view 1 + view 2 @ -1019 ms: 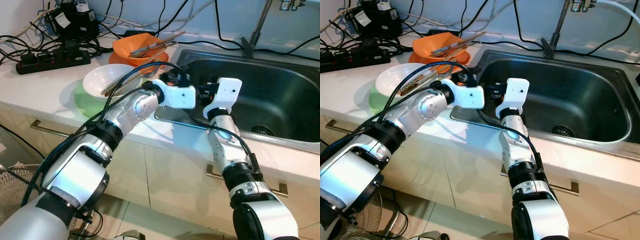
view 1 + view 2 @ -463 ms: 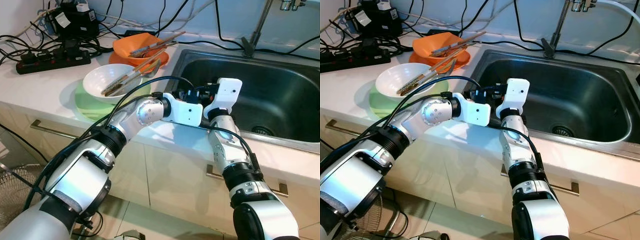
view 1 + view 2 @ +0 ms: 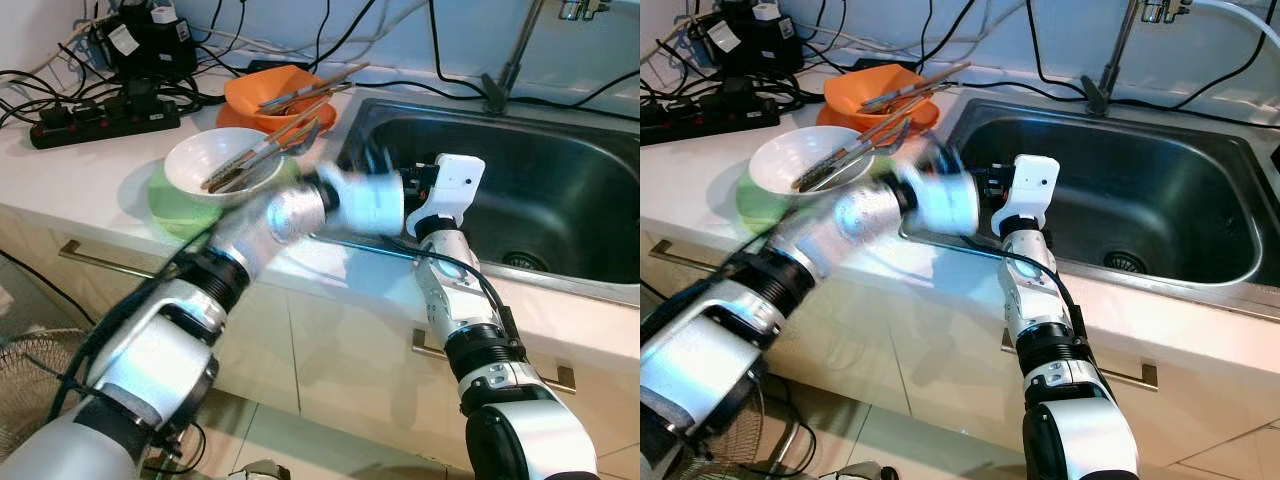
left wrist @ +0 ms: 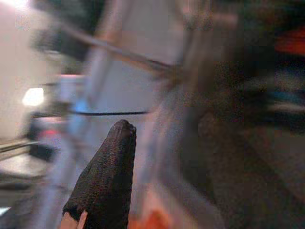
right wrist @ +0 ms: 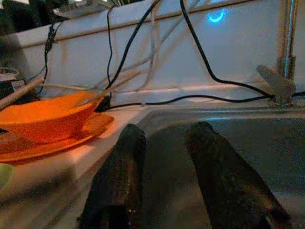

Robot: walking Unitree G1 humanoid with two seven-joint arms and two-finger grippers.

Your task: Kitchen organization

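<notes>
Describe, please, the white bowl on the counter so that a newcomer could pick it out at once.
Start at the steel sink and look along the counter on the robot's left. The white bowl sits on a green plate, nearer the counter's front edge than the orange bowl. It is the only white dish, with utensils across it.

Orange bowl [image 3: 275, 88] on orange plate [image 3: 845, 117]; white bowl [image 3: 205, 160] on green plate [image 3: 175, 205]; steel-grey sink [image 3: 1160, 190]; black cables [image 3: 90, 95].

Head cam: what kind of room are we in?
A home kitchen, most likely: a stainless sink with a tap set into a white counter, and a white bowl and orange bowl holding chopsticks.
</notes>
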